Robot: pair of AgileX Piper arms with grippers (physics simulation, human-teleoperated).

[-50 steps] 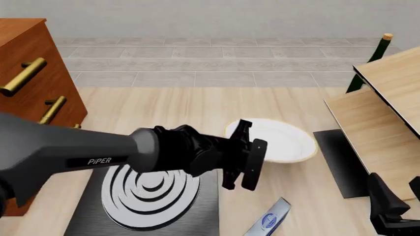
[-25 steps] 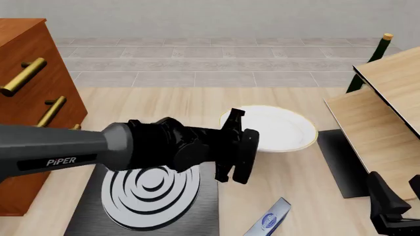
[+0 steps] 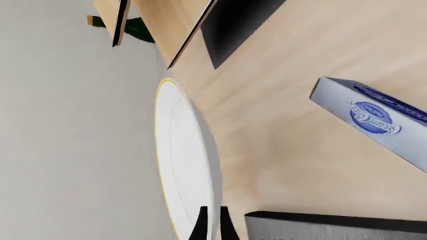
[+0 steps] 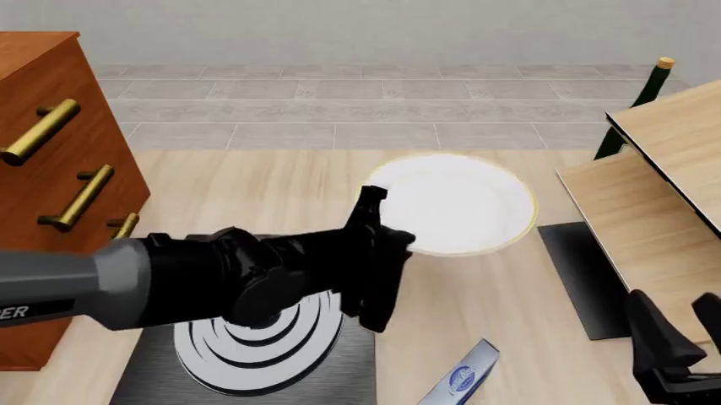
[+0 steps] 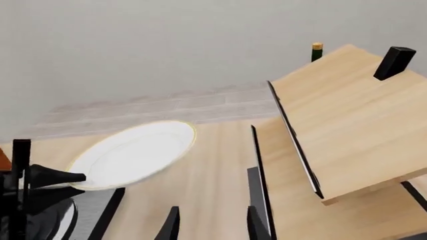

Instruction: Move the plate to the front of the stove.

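From the left wrist, the plate is seen nearly edge-on, its gold rim a thin line, tilted up off the table. The left gripper has its two dark fingertips drawn close together with the plate's near edge between them, so it looks pinched on the rim. A corner of the stove shows just beside those tips; most of the slab is cut off. A blue-and-white box lies on the wood further from the stove.

From the front, the plate hangs tipped up, beyond the stove's far right corner, gripped at its near-left edge by the left gripper. The stove lies under the arm, which hides much of the ring pattern. I judge the plate picked up but not yet placed: it has to be carried to the stove's front and set down flat. The actual contact at the rim is hidden by the gripper body. The right gripper sits low, well off to the stove's right, partly cut off.

From the right wrist, the right gripper has its fingers spread with nothing between them. The plate floats tilted above the stove's corner. The left gripper is only partly visible.
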